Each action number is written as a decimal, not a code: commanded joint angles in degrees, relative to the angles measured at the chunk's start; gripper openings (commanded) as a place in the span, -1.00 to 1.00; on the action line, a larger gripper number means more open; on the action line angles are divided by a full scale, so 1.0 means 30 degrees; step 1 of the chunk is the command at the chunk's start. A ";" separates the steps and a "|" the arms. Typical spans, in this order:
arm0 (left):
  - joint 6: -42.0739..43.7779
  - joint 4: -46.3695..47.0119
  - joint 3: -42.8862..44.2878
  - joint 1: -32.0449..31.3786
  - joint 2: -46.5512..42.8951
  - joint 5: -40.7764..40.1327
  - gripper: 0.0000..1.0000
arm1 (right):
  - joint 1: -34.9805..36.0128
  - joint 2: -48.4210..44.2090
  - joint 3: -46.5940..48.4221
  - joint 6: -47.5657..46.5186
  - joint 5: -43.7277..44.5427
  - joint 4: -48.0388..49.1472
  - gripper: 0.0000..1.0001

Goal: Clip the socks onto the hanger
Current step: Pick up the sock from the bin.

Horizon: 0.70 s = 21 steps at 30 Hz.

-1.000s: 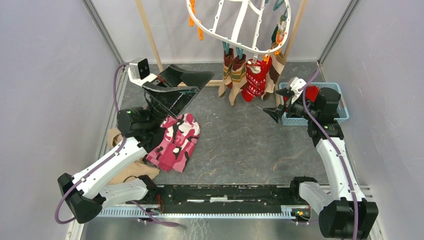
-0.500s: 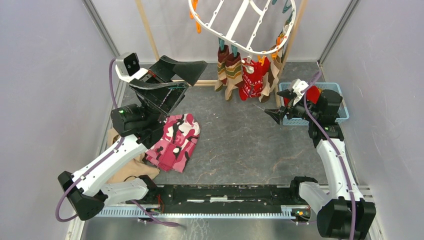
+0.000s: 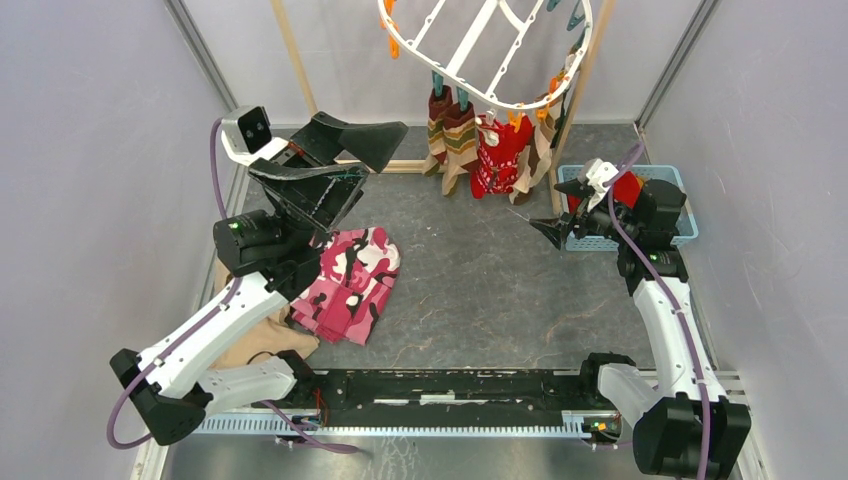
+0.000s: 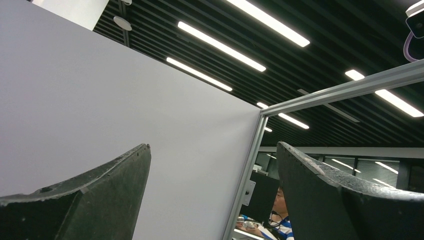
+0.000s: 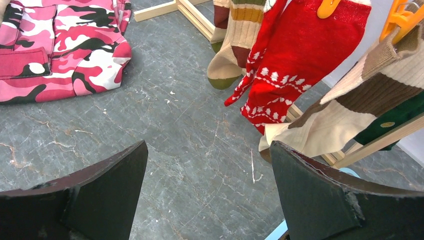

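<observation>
The white oval hanger (image 3: pixel 470 55) hangs tilted at the top centre, with orange and teal clips. Several socks hang clipped under it: two tan-striped ones (image 3: pixel 450 135), a red one with white pattern (image 3: pixel 497 155) and a tan one (image 3: pixel 540 150). They also show in the right wrist view: the red sock (image 5: pixel 300 55) and a striped one (image 5: pixel 240 30). A plain red sock (image 3: pixel 624 186) lies in the blue basket. My left gripper (image 3: pixel 345 160) is open and empty, raised and pointing up, left of the hanger. My right gripper (image 3: pixel 560 208) is open and empty, over the basket's left edge.
A pink camouflage cloth (image 3: pixel 350 280) lies on the grey table, left of centre, also in the right wrist view (image 5: pixel 60 45). A tan cloth (image 3: pixel 255 340) lies by the left arm. The wooden pole rack (image 3: pixel 300 80) carries the hanger. The blue basket (image 3: pixel 680 230) stands at the right.
My left gripper has risen and moved a little left. The hanger with its socks has swung left and tilted. My right gripper has hardly moved.
</observation>
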 commanded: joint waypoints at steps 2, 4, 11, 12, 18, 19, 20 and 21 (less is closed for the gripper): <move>0.0813 -0.0077 0.0567 0.0086 -0.0447 -0.0193 1.00 | -0.0130 -0.0086 -0.0107 0.0003 -0.0331 0.0618 0.96; 0.0796 -0.0070 0.0593 0.0090 -0.0423 -0.0051 1.00 | -0.0129 -0.0086 -0.0122 0.0002 -0.0338 0.0597 0.96; 0.0998 -0.0142 0.0607 0.0086 -0.0432 0.0079 1.00 | -0.0166 -0.0105 -0.0137 -0.0056 -0.0338 0.0590 0.96; 0.1074 -0.0158 0.0573 0.0093 -0.0491 0.0031 1.00 | -0.0144 -0.0115 -0.0137 -0.0056 -0.0338 0.0582 0.96; 0.0931 -0.0228 0.0700 0.0086 -0.0424 0.0379 1.00 | -0.0189 -0.0020 -0.0166 -0.0115 -0.0382 0.0556 0.96; 0.0893 -0.0231 0.0761 0.0086 -0.0381 0.0464 1.00 | -0.0189 0.0012 -0.0166 -0.0129 -0.0396 0.0559 0.96; 0.0907 -0.0228 0.0785 0.0086 -0.0360 0.0493 0.99 | -0.0199 0.0029 -0.0166 -0.0143 -0.0422 0.0545 0.96; 0.0945 -0.0231 0.0822 0.0086 -0.0329 0.0545 0.99 | -0.0190 0.0060 -0.0166 -0.0144 -0.0425 0.0508 0.96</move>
